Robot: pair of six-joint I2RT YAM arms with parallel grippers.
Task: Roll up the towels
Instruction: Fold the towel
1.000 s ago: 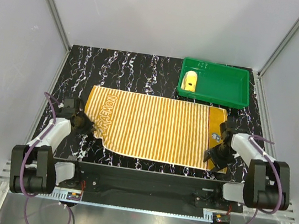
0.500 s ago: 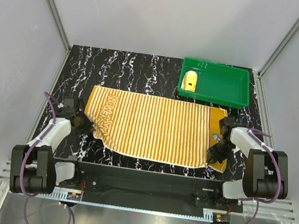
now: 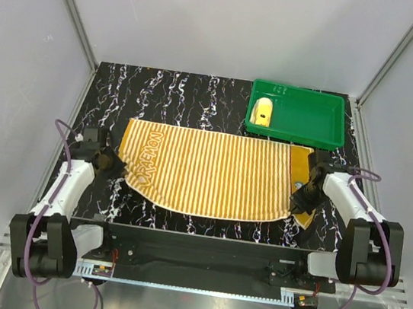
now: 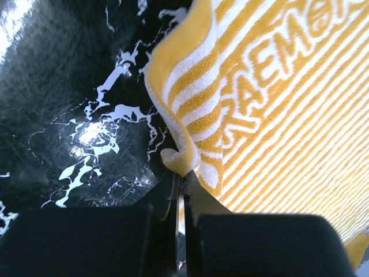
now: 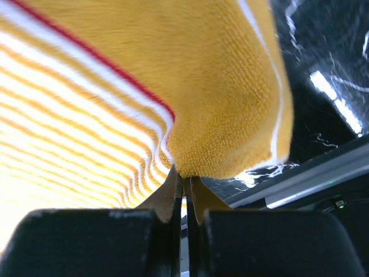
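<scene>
The striped towel (image 3: 211, 174) lies spread across the black marbled table, orange-yellow and cream with a plain yellow band at its right end. My left gripper (image 3: 115, 165) is shut on its near left corner, where the hem bunches at the tips in the left wrist view (image 4: 181, 173). My right gripper (image 3: 301, 201) is shut on the near right corner, pinching the yellow band (image 5: 230, 115) at the tips (image 5: 184, 178). The near edge of the towel sags toward the front between the two grips. A small yellow towel (image 3: 261, 114) lies rolled in the tray.
A green plastic tray (image 3: 308, 119) stands at the back right, just beyond the towel's far right corner. The table's front rail (image 5: 311, 179) runs close under my right gripper. Grey walls close in both sides.
The right gripper went from open to shut on the towel's near right corner. Both grippers then lifted a little, raising the near corners so the near edge bows.
</scene>
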